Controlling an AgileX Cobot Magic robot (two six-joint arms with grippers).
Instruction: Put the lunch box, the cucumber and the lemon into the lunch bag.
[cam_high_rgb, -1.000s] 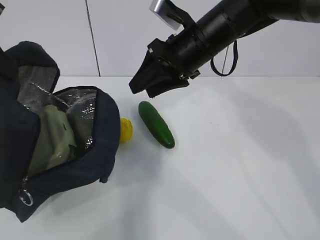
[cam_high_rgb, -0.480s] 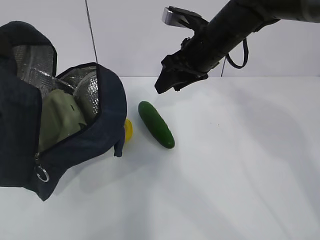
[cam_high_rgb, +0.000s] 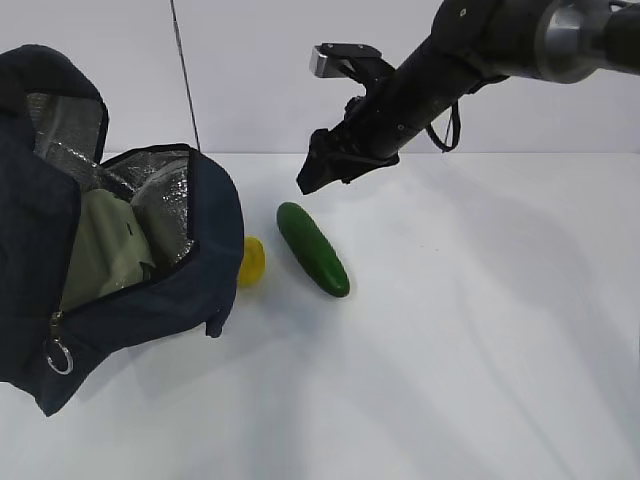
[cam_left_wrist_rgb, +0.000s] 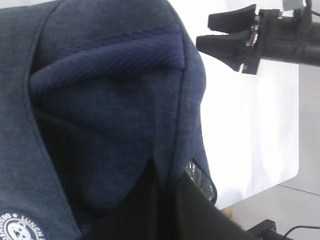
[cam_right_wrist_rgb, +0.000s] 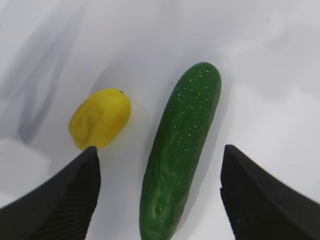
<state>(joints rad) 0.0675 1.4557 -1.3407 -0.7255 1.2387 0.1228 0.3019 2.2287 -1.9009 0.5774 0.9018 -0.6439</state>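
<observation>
At the far left of the exterior view the lunch bag (cam_high_rgb: 110, 280) sits tilted on the white table (cam_high_rgb: 480, 350), its mouth gaping toward the camera so the silver foil lining shows, with the metal ring pull (cam_high_rgb: 60, 357) hanging at its lower front corner. Inside the opening lies the lunch box (cam_high_rgb: 100, 255), its pale sage-green lid facing out. The left wrist view is almost filled by the bag's navy fabric and a bit of its white round logo (cam_left_wrist_rgb: 17, 227); the left gripper itself cannot be made out there, and its fingers are closed together. Just to the right of the bag, touching or nearly touching its wall, rests the lemon (cam_high_rgb: 250, 262), and beside that, a little apart, the cucumber (cam_high_rgb: 312, 248) lies at a slant on the table. Above the cucumber hangs the right gripper (cam_high_rgb: 318, 172), clear of it, its fingers (cam_right_wrist_rgb: 60, 200) spread wide and empty, framing the cucumber and the lemon's edge in the right wrist view.
</observation>
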